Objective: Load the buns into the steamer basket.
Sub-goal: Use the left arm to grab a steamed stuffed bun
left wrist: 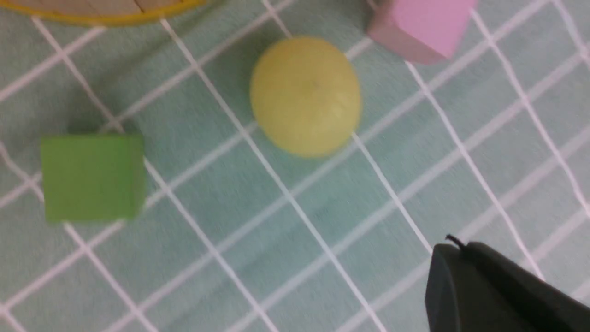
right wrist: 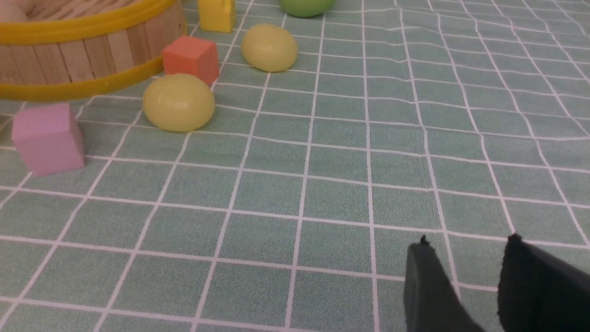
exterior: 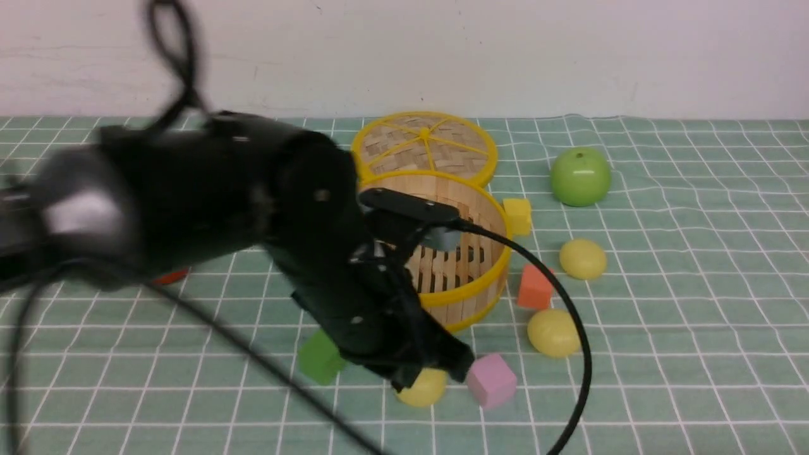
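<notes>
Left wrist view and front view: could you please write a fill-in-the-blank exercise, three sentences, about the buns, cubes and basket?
1. In the left wrist view, a pale yellow bun lies between the green cube and the ___ cube.
2. The steamer basket has ___ rims.
3. The right claw stands ___, holding nothing.
Missing words: pink; yellow; open.

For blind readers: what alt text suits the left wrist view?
A pale yellow bun lies on green checked cloth between a green cube and a pink cube; the steamer basket rim and left gripper tip edge the frame.
</notes>
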`<state>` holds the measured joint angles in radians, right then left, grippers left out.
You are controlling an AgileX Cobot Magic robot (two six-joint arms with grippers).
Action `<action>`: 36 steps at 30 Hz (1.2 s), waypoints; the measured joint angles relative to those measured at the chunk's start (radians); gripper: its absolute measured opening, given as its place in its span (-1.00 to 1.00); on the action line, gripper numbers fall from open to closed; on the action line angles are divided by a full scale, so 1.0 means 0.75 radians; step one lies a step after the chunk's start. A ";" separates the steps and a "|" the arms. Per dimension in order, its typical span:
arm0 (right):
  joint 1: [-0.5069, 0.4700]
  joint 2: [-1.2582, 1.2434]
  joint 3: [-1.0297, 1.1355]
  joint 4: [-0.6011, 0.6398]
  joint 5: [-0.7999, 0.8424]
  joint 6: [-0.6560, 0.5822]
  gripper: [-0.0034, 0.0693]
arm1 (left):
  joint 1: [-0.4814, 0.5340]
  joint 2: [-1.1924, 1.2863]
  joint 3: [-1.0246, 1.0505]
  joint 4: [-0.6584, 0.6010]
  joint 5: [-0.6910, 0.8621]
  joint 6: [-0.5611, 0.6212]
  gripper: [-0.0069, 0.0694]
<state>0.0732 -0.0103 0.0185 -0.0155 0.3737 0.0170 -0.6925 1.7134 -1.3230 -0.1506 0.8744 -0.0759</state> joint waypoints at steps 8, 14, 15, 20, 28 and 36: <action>0.000 0.000 0.000 0.000 0.000 0.000 -0.25 | 0.001 0.313 -0.265 0.182 0.031 -0.065 -0.35; 0.000 0.000 0.000 0.000 0.000 0.000 -0.25 | 0.001 0.376 -0.306 0.322 0.025 -0.155 -0.03; 0.000 0.000 0.000 0.000 0.000 0.000 -0.25 | 0.001 0.384 -0.308 0.323 0.025 -0.156 -0.01; 0.000 0.000 0.000 0.000 0.000 0.000 -0.25 | 0.001 0.412 -0.309 0.308 0.027 -0.158 0.00; 0.000 0.000 0.000 0.000 0.000 0.000 -0.25 | 0.001 0.416 -0.309 0.255 0.025 -0.158 0.00; 0.000 0.000 0.000 0.000 0.000 0.000 -0.25 | 0.001 0.372 -0.326 0.216 0.025 -0.158 0.00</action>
<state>0.0732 -0.0103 0.0185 -0.0155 0.3737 0.0170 -0.6915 1.9926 -1.5671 0.0110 0.8931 -0.1942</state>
